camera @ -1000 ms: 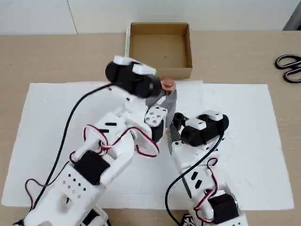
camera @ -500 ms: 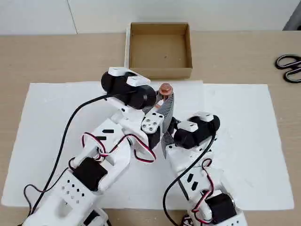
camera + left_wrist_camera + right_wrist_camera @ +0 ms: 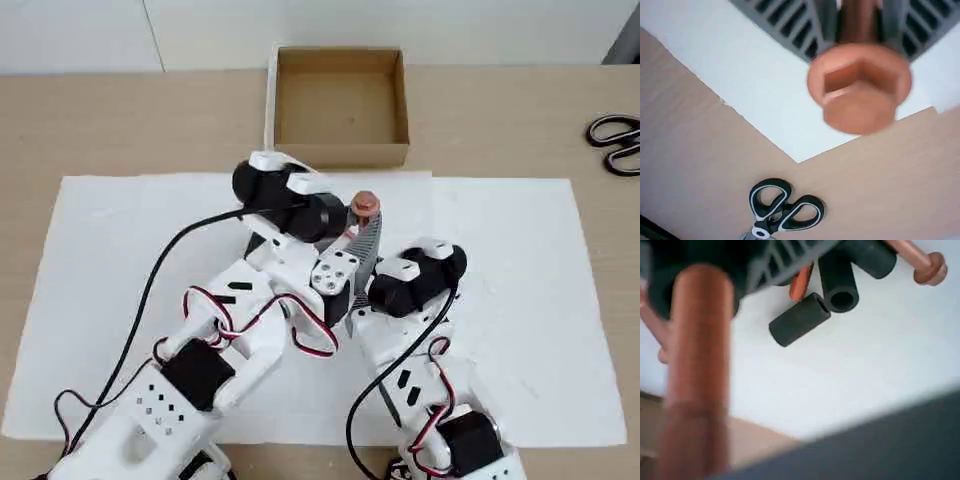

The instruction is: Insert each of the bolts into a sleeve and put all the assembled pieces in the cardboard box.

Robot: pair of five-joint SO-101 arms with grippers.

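My left gripper (image 3: 362, 228) is shut on a copper bolt (image 3: 363, 204), held above the white paper just in front of the cardboard box (image 3: 340, 155). The bolt's hex head (image 3: 860, 87) sticks out beyond the grey ribbed fingers (image 3: 785, 20). My right gripper (image 3: 368, 285) sits right below and against the left one, shut on a black sleeve (image 3: 670, 275). The bolt's shaft (image 3: 697, 365) comes out of that sleeve. Several loose black sleeves (image 3: 800, 319) (image 3: 839, 282) and other copper bolts (image 3: 925, 265) lie on the paper.
White paper (image 3: 520, 260) covers the middle of the wooden table. Black scissors (image 3: 615, 140) (image 3: 785, 212) lie on the bare wood at the far right. The box stands open at the back centre.
The left gripper has brought the bolt a little nearer and to the right, toward the right gripper. The right arm shifted left under it and then held still.
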